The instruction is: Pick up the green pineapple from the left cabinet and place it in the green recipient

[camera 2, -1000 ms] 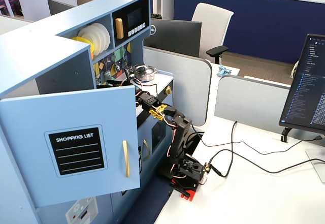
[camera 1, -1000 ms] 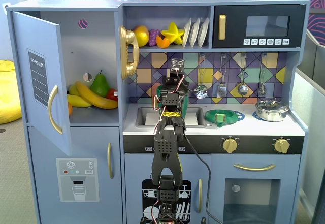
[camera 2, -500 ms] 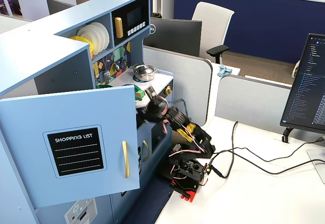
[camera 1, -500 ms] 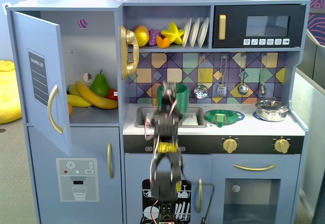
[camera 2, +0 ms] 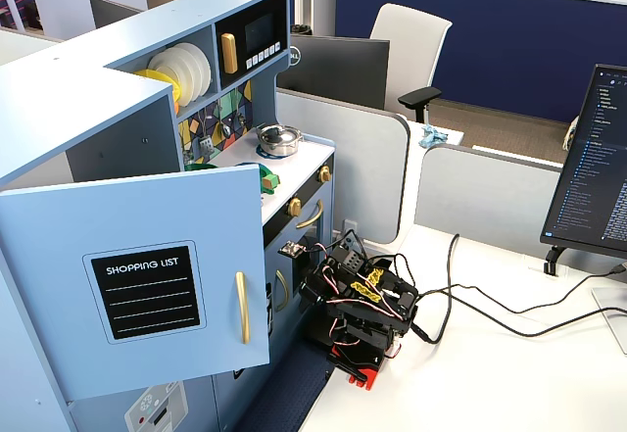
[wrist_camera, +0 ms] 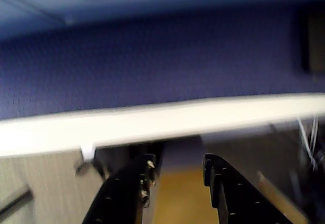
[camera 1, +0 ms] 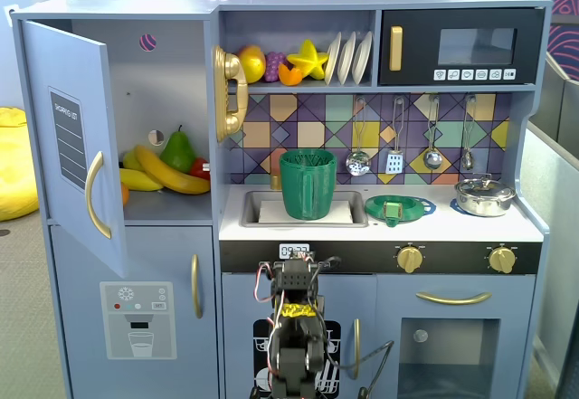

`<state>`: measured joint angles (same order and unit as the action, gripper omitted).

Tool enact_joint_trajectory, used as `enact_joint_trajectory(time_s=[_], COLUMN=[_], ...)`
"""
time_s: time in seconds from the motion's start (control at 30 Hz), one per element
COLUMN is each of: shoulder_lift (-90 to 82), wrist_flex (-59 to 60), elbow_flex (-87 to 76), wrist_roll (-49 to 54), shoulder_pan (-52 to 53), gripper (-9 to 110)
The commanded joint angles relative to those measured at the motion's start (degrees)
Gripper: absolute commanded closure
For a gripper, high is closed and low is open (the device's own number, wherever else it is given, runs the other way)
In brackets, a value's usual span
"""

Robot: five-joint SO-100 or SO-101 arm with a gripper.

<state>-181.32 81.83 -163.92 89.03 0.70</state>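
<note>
The arm sat folded low, its pincer (wrist_camera: 175, 176) parted and empty, because the left cabinet (camera 1: 167, 100) at ten o'clock already stood open, ready for reaching.

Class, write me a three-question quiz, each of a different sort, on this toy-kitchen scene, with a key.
1. True or false: the left cabinet stands with its door swung open.
2. Where does the green recipient stand? A) in the sink B) inside the microwave C) on the top shelf
3. Fill in: in the wrist view the gripper shows its fingers ____ with nothing between them.

Key: 1 true; 2 A; 3 apart. The green pineapple cannot be made out among the fruit in the cabinet.
</note>
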Motion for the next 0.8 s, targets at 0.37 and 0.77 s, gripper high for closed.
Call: enact_joint_trajectory(time_s=[0.37,0.77], shoulder_lift=[-0.70,-0.70], wrist_flex=[-10.28,-7.12], elbow_flex=[-7.73,-7.82], wrist_roll=[-11.78,-3.69], shoulder_pan=[-1.67,-1.93], gripper=[96,93])
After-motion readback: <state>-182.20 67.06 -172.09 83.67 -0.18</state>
